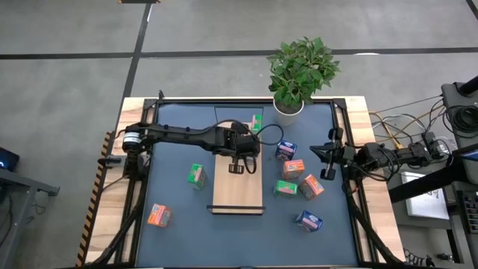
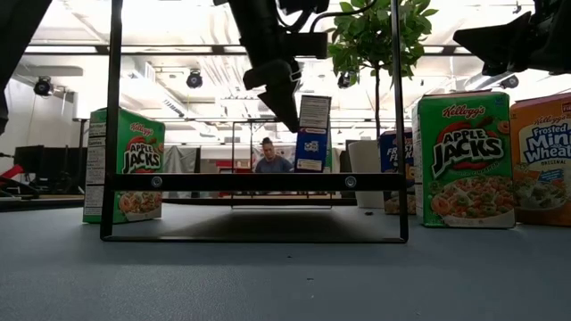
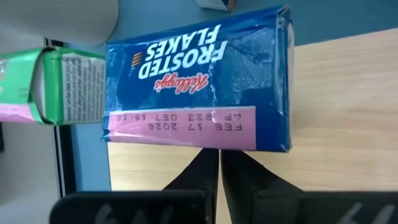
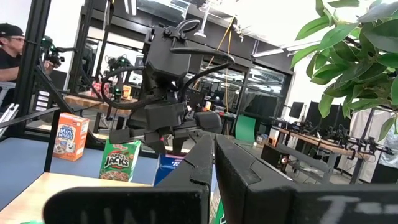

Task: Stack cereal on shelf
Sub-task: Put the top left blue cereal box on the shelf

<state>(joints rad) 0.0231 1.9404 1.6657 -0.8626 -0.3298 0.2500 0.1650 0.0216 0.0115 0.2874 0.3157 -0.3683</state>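
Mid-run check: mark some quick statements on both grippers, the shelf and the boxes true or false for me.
1. The left gripper is above the shelf. True.
2. The left jaws clamp the Frosted Flakes box. False: they are shut, and the box lies beyond their tips.
3. The right gripper holds a green box. False: its jaws are shut on nothing.
4. A potted plant stands at the table's far edge. True.
5. Every cereal box is on the shelf. False: the orange box and others sit on the blue mat.
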